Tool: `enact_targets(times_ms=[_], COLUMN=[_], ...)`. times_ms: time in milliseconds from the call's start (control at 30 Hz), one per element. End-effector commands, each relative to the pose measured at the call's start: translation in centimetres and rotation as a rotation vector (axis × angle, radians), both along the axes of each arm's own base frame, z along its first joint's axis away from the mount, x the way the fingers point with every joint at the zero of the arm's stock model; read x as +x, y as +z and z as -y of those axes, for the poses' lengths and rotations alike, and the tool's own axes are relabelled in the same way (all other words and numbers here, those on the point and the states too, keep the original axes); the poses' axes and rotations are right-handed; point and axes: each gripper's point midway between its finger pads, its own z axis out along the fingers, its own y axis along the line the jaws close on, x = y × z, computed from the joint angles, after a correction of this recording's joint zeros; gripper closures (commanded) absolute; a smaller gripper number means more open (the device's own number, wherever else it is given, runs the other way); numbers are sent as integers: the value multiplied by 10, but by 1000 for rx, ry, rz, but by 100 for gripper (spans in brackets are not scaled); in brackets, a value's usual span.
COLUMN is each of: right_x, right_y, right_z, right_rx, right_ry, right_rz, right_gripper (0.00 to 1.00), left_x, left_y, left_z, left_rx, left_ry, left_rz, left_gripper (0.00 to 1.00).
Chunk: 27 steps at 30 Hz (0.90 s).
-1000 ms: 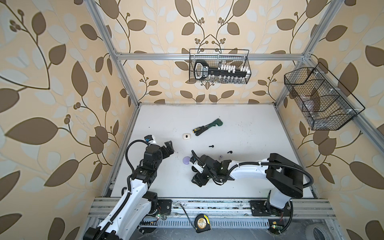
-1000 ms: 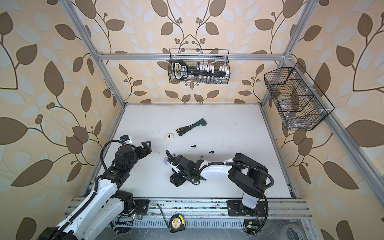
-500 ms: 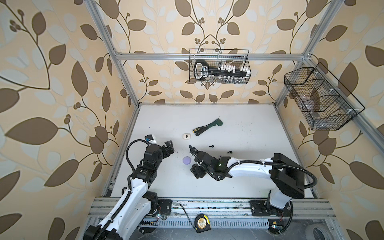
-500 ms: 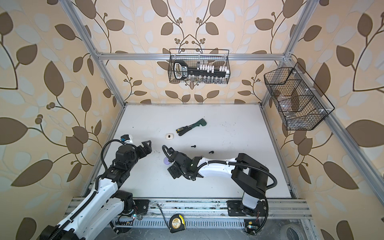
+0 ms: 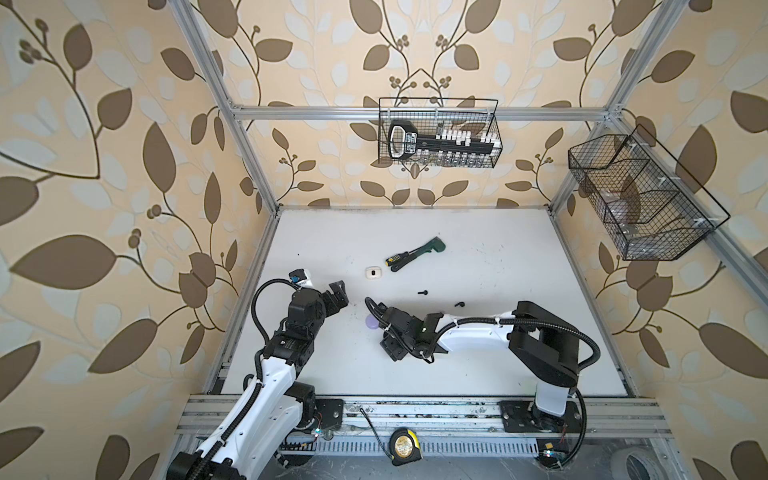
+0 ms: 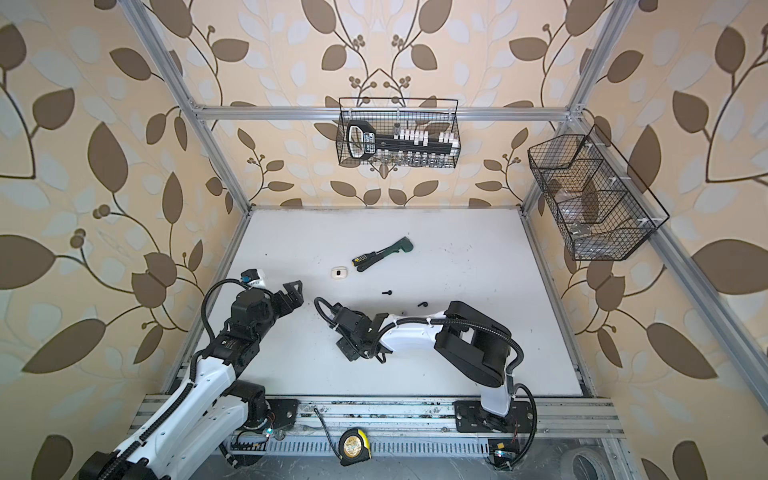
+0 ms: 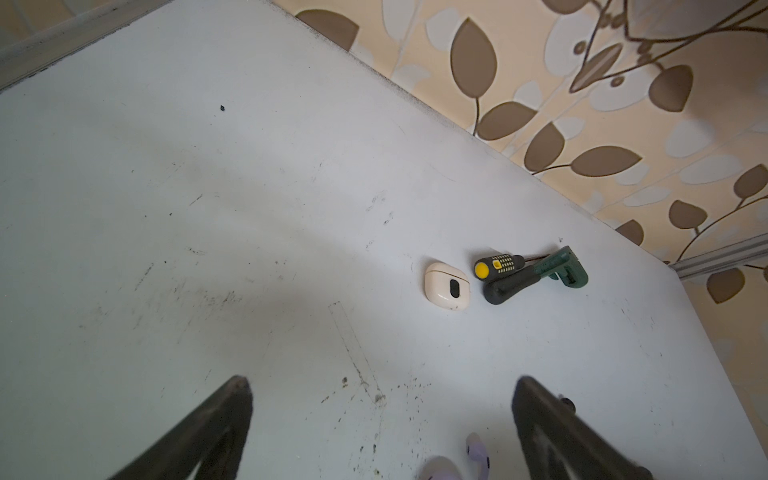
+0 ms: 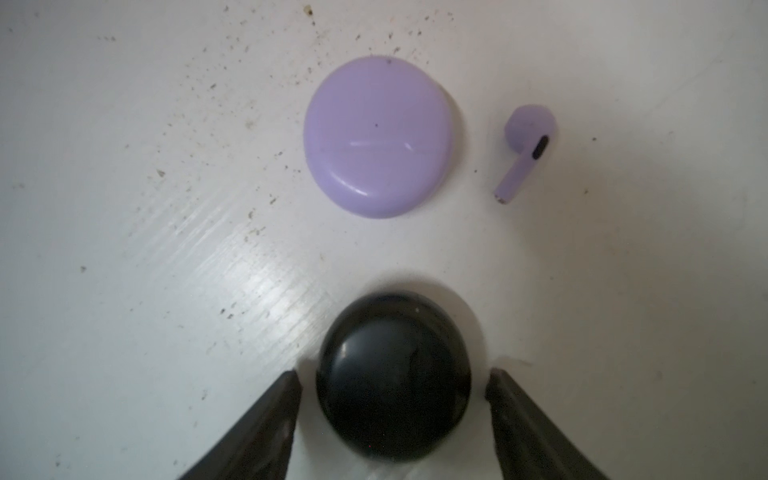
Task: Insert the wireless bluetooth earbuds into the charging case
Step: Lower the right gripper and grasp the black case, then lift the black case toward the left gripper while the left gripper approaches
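Left gripper: held above the table, jaws spread wide, nothing between them.
Cases, three counted: lilac case; cream-white case farther back; black case under the right wrist; all were seen closed.
Right gripper: set astride the black case, jaws apart, a thin gap left on each side.
Earbuds, four counted: one lilac earbud lain just beside the lilac case; the other lilac earbud, left black earbud and right black earbud lain loose, apart from every case.
Tools, two counted: screwdriver lain against the green tool.
Baskets, two counted: back basket, side basket.
Change: within the last second the right wrist was shifted slightly; left arm, cases and tools were left unmoved.
Writing: labels in the back basket and on the tape measure could not be read.
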Motion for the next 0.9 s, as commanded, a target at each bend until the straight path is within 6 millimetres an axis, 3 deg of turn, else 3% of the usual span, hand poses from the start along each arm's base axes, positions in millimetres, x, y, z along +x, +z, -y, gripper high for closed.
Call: enact_targets(times_ms=[0,333,867], right_x=[-2,-2,-3], right_y=[-5,-13,-20], right_z=[-5,-3,2], right_rx=[-21,-60,-92], right_ry=[19,14,7], right_rz=[-15,-13,-15], right_gripper=[30,35,59], left_x=[7,7,7], left_y=[28,26,28], left_z=[0,0,1], left_rx=[-1,-2,-19], left_ry=[3,3,5], left_rz=[72,69,74], left_gripper=[1,1,1])
